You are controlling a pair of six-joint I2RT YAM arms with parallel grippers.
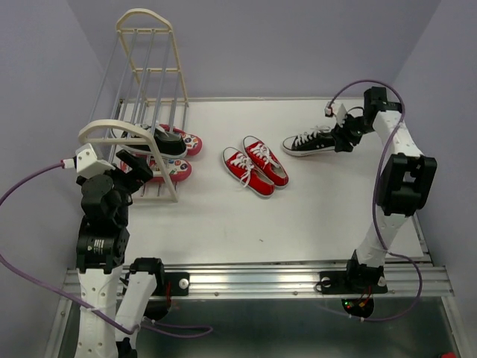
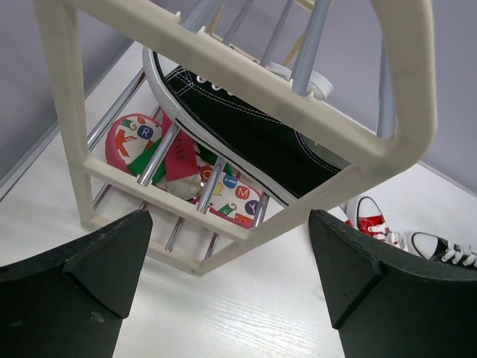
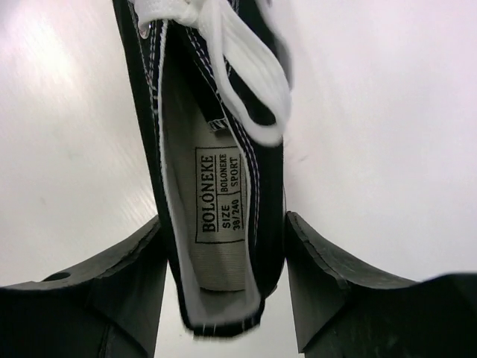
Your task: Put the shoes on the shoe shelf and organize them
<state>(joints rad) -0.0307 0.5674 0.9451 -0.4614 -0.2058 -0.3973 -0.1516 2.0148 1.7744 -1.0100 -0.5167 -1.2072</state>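
Black fingers [image 3: 112, 298] of the right jaws fill the bottom of the right wrist view. They press against either side of the heel of a black sneaker [image 3: 223, 149], so the jaws look clamped across it at the back.

From above, this black sneaker [image 1: 309, 142] sits at the far right of the counter [image 1: 298, 216]. Its long axis runs left to right, with the heel toward the jaws and the toe pointing left at the shelf [image 1: 149, 45]. The shelf stands well apart, at the far left corner, and the red sneakers [image 1: 256, 165] lie side by side on the counter between the two. I judge the coming move to be a long carry leftward, toe first, passing over or behind the red pair.

The right arm [image 1: 399, 179] is by far the nearer to this shoe, and the left arm [image 1: 104, 216] is the nearer to the shelf. The left jaws are spread wide and empty, hanging just before the shelf's near end frame [image 2: 223, 52]. Behind that frame a second black sneaker [image 2: 246, 127] rests tilted on the rails, above the flip-flops [image 2: 141, 142] on the lowest tier. The open rail space beside that second sneaker looks to me the natural spot for its mate.
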